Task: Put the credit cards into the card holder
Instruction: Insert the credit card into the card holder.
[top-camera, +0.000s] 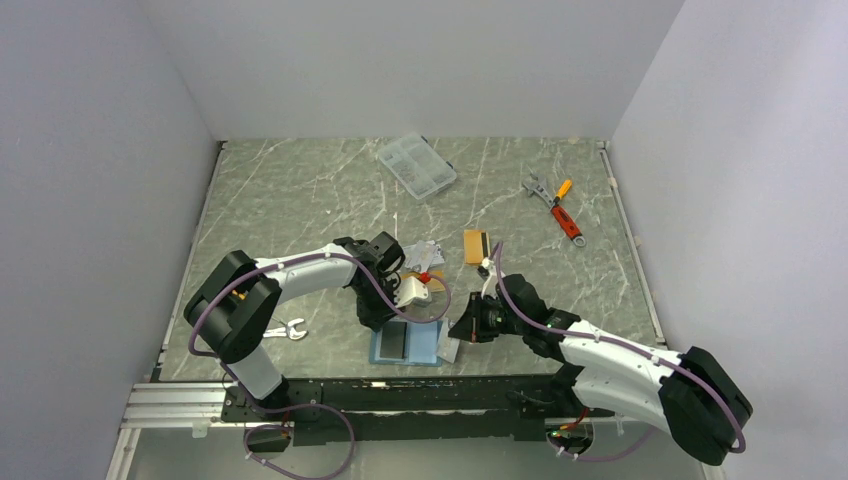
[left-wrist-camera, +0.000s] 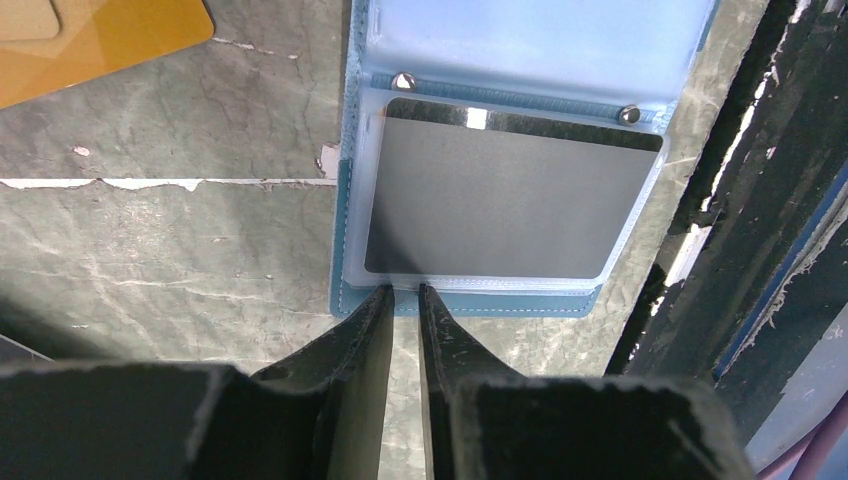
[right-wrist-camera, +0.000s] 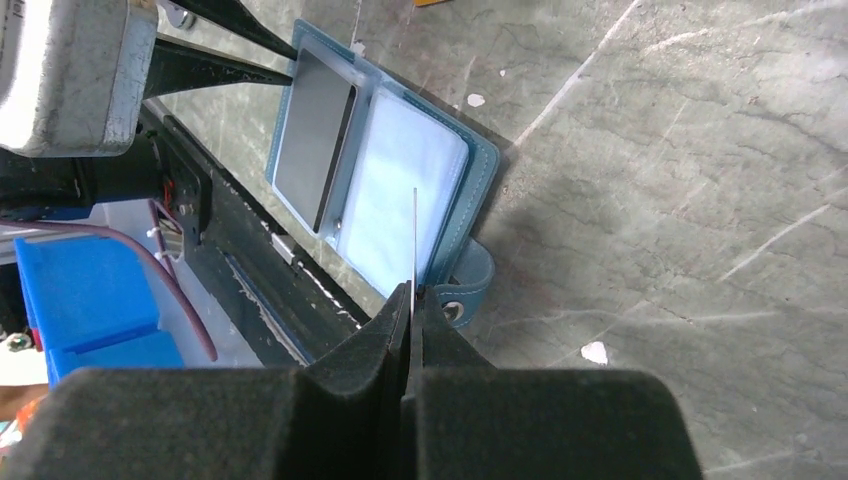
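The teal-blue card holder lies open at the table's near edge. It also shows in the left wrist view and the right wrist view. A silver-grey card sits in its left clear sleeve. My left gripper has its tips at the holder's edge; the jaws are a narrow slit apart with nothing between them. My right gripper is shut on a thin silver-grey card, seen edge-on above the light blue right sleeve. An orange card and more silver cards lie behind.
A clear compartment box stands at the back. An adjustable wrench and an orange-handled tool lie back right. A small spanner lies near the left arm. The black rail runs right beside the holder.
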